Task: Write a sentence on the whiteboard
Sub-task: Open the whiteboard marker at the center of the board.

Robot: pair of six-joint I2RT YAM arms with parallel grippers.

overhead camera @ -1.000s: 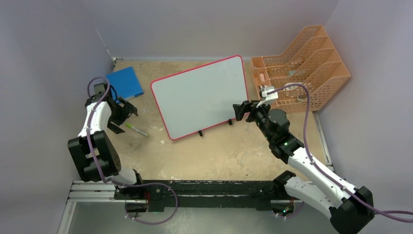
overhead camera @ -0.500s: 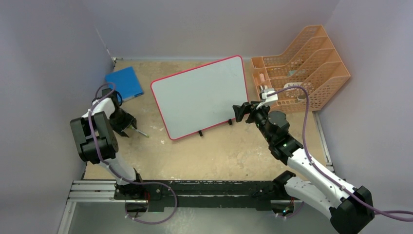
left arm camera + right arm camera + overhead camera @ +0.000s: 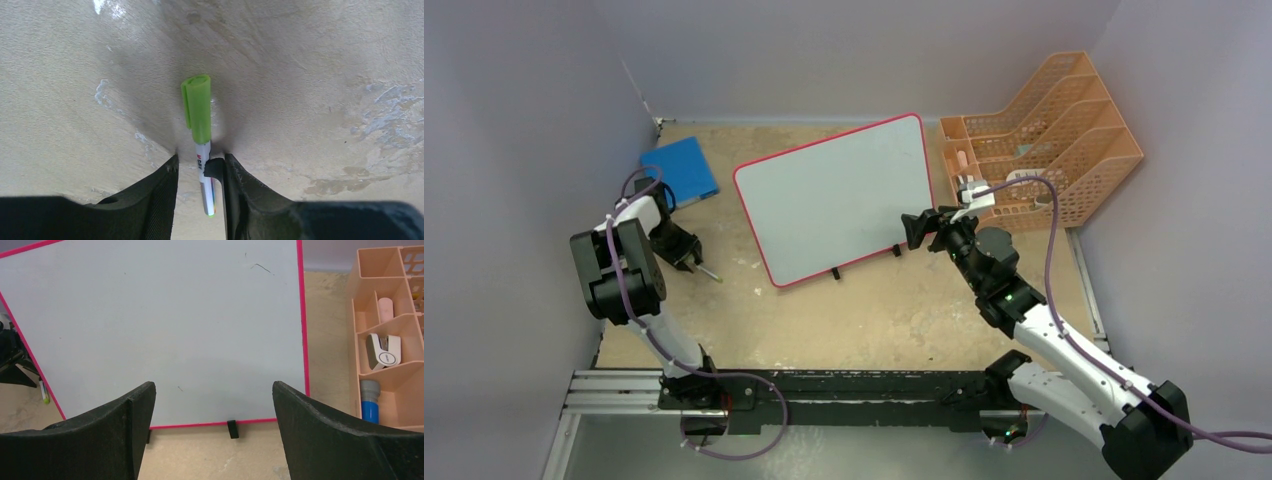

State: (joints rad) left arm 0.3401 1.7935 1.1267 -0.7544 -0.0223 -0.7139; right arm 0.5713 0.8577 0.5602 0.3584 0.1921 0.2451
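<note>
The whiteboard [image 3: 839, 200] with its thin red rim stands tilted on two black feet at mid-table. Its white face [image 3: 160, 325] carries only a few faint specks; no sentence shows on it. A marker [image 3: 709, 271] with a green cap lies flat on the table left of the board. My left gripper [image 3: 689, 258] is down over it. In the left wrist view the marker's white barrel [image 3: 202, 165] lies between the jaws of the left gripper [image 3: 199, 162]: the right finger touches it, and a gap remains on the left. My right gripper [image 3: 916, 228] hovers open before the board's lower right edge [image 3: 214, 390].
A blue square pad [image 3: 679, 170] lies at the back left near the wall. An orange desk organizer [image 3: 1044, 130] stands right of the board, holding a stapler [image 3: 382, 351] and a blue-and-grey cylinder [image 3: 370, 400]. Walls close in the table on three sides.
My left arm has swung down onto the marker and its jaws have narrowed from wide open to close around the barrel. The right arm has barely moved.
</note>
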